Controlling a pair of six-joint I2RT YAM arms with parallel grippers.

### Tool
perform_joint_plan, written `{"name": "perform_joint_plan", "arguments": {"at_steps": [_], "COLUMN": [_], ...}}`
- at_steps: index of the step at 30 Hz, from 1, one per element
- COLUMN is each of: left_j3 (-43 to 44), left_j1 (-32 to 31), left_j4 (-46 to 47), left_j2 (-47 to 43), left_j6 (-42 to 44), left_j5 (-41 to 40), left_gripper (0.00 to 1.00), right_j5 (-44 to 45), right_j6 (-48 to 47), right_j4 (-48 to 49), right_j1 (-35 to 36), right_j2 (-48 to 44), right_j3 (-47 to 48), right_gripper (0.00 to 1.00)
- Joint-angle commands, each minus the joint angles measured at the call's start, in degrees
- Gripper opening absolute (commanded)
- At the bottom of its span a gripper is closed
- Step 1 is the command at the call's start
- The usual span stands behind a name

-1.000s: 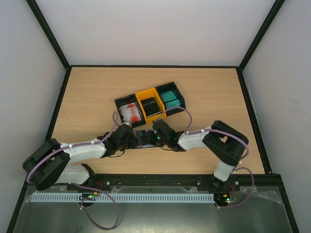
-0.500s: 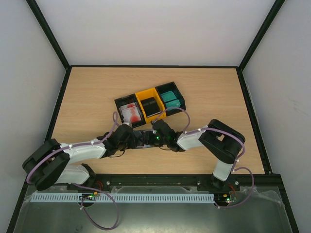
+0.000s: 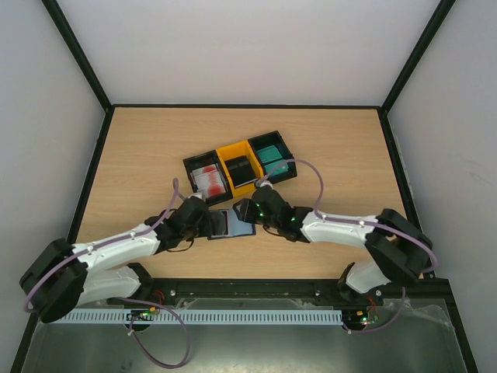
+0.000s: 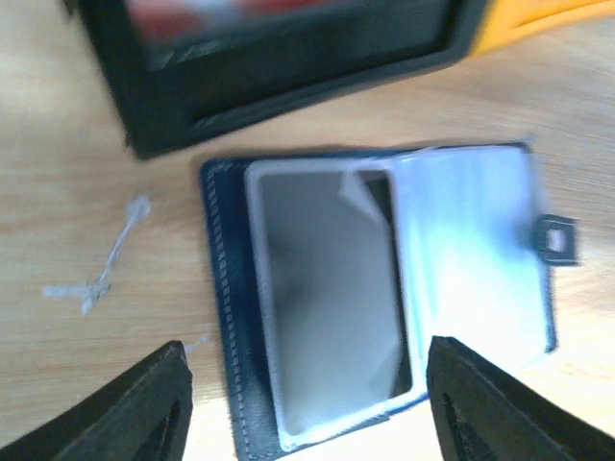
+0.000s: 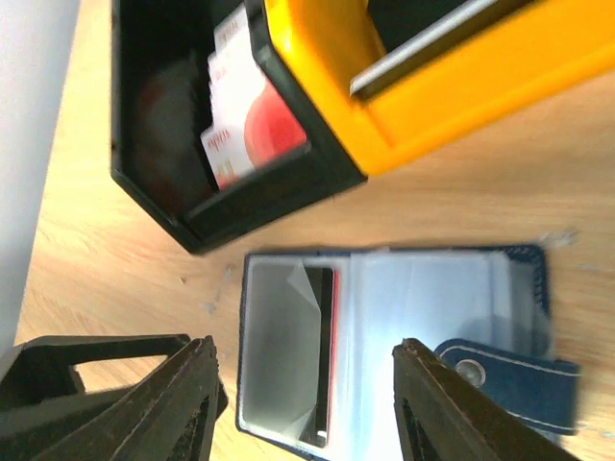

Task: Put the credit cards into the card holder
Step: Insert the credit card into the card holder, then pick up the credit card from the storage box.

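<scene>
The card holder (image 3: 231, 224) lies open and flat on the table, pale blue inside with a navy edge and snap tab; it also shows in the left wrist view (image 4: 384, 307) and the right wrist view (image 5: 384, 346). A red and black card edge (image 5: 327, 355) shows in its middle slot. White-and-red cards (image 3: 206, 180) stand in the black bin (image 5: 240, 125), black cards (image 3: 242, 169) in the yellow bin, teal cards (image 3: 273, 158) in the third bin. My left gripper (image 3: 203, 224) is open and empty at the holder's left side. My right gripper (image 3: 247, 211) is open and empty at its right.
Three open-top bins stand in a row behind the holder: black (image 3: 189, 168), yellow (image 3: 230, 149), black (image 3: 281, 140). The yellow bin (image 5: 461, 77) is close above the right gripper. Bare wood table (image 3: 140, 148) spreads around them.
Both grippers have risen a little from the holder and are opening. The holder now lies uncovered and open between them.
</scene>
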Motion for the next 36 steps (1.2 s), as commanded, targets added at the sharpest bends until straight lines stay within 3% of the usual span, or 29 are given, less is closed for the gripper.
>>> {"name": "perform_joint_plan", "arguments": {"at_steps": [1,6,15,24,32,36], "left_j3": [5.7,13.3,26.5,37.9,46.9,50.9], "left_j1": [0.3,0.9,8.3,10.4,6.5,4.2], "left_j4": [-5.3,-9.0,-13.9,-11.2,-12.4,-15.0], "left_j2": [-4.7,-5.1,6.3,18.8,29.6,35.2], "left_j6": [4.8,14.3,28.6,32.1,36.9,40.4], "left_j5": [-1.4,-1.9,2.8,13.9,14.4,12.2], "left_gripper": [0.72,0.99,1.00,0.74,0.72,0.64], "right_j5": [9.9,11.8,9.4,7.3,4.2,2.6], "right_j6": [-3.2,-5.2,-6.4,-6.0,-5.5,-6.1], "right_j4": [-8.9,-12.3,-12.8,-12.7,-11.6,-11.1], "right_j1": [-0.9,-3.8,-9.4,-17.5,-26.0,-27.4], "right_j2": [-6.4,-11.8,-16.1,-18.0,-18.1,-16.4], "right_j3": [1.3,0.4,-3.0,-6.7,-9.0,-8.8], "right_gripper": [0.51,0.54,0.54,0.54,0.55,0.55]}}
